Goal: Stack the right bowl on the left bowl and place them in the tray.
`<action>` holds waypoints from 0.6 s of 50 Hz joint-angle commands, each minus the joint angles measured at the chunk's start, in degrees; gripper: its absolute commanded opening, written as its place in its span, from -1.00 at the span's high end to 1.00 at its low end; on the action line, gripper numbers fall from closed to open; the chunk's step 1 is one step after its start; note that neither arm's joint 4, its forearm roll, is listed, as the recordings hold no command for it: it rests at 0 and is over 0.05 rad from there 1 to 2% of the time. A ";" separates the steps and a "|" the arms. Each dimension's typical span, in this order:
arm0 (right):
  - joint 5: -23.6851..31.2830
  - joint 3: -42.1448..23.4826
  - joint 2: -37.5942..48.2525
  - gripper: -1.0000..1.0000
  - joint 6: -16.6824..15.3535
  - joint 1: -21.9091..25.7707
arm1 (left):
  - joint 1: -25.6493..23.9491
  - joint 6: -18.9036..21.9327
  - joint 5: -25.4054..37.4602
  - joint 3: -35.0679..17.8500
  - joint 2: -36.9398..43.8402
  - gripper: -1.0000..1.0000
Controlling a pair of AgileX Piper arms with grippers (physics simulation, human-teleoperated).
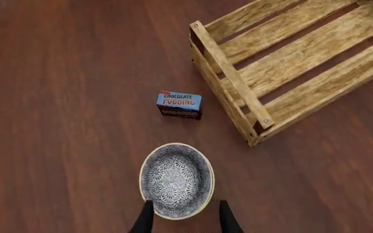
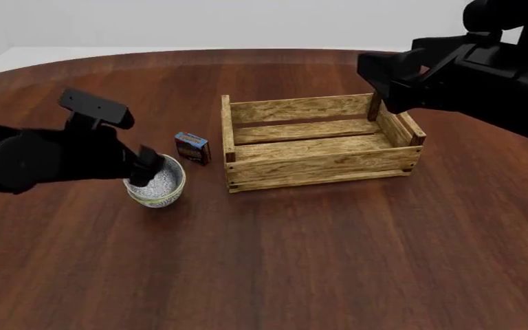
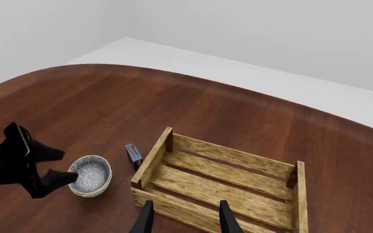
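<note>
One wooden tray [image 2: 319, 141] sits on the dark wood surface [image 2: 337, 261], slatted floor showing and nothing lying in it. Just off its left end stands one small blue box [image 2: 192, 147] reading "chocolate pudding", apart from the tray wall. A little nearer the camera than the box is the bowl [image 2: 157, 187], patterned blue-grey, upright on the surface, well outside the tray. Only one bowl outline shows in any view; whether it is a single bowl or two nested I cannot tell. Nothing shows inside it beyond the pattern.

The left gripper [image 2: 145, 169] is still above the bowl. In the left wrist view the fingers [image 1: 145, 221] stand wide apart, and the bowl's near rim [image 1: 176, 179] shows between their tips; they do not pinch it.

The right gripper [image 3: 185, 218] hangs high above the tray's far right corner, holding nothing, its fingers a moderate gap apart, with the tray [image 3: 219, 182] spread out below them.

Count: one tray, one box, one visible bowl, two arms.
</note>
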 commanded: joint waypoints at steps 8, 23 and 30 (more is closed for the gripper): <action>0.17 0.00 -0.29 -1.00 0.10 -0.06 | -1.91 1.29 -3.01 0.50 6.00 -1.00; 0.27 -0.20 -0.34 -1.00 0.47 -0.46 | -2.48 1.24 -6.32 -0.81 13.16 -1.00; 0.49 -0.22 -0.77 -1.00 0.63 -0.53 | -2.77 0.95 -8.65 -1.06 17.43 -1.00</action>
